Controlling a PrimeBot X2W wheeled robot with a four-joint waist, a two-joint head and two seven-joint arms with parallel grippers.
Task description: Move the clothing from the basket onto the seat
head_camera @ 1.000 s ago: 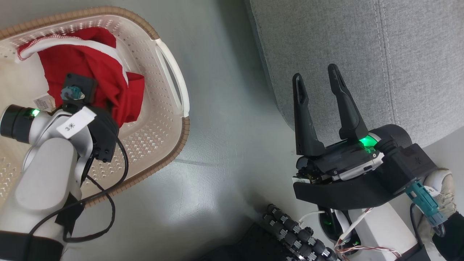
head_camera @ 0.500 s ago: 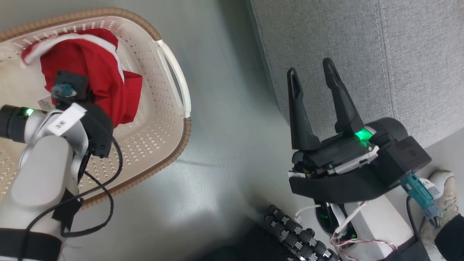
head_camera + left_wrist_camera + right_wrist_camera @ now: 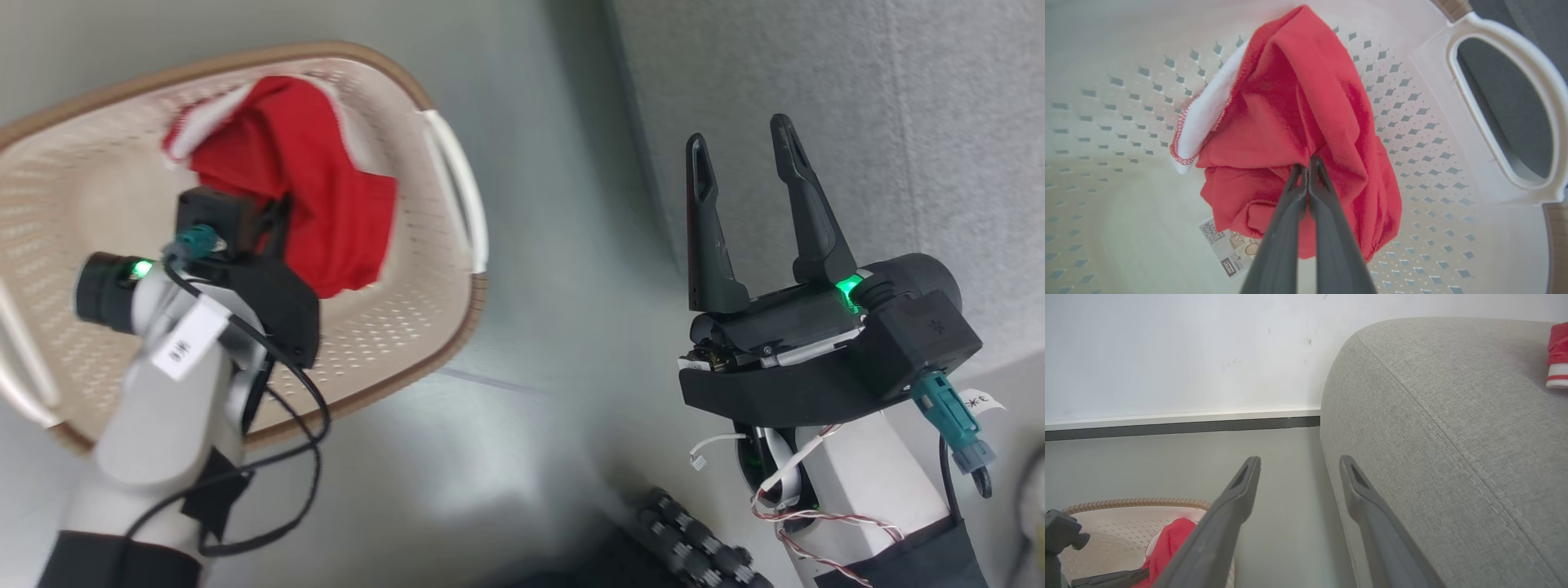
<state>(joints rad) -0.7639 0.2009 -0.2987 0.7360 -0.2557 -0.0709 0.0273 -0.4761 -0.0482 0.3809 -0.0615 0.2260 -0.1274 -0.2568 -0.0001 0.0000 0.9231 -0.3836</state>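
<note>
Now lift straight up: your left gripper [image 3: 1306, 163] pinches a fold of the clothing [image 3: 1298, 102], bunched inside the basket [image 3: 1412, 122] near its handled edge. Clear the rim before swinging to the seat [image 3: 1453, 437]; the right gripper [image 3: 737, 131] hangs spread.

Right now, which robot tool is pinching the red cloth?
The left tool, in the basket, is shut on the clothing. The right tool stands open beside the seat, holding nothing.
</note>
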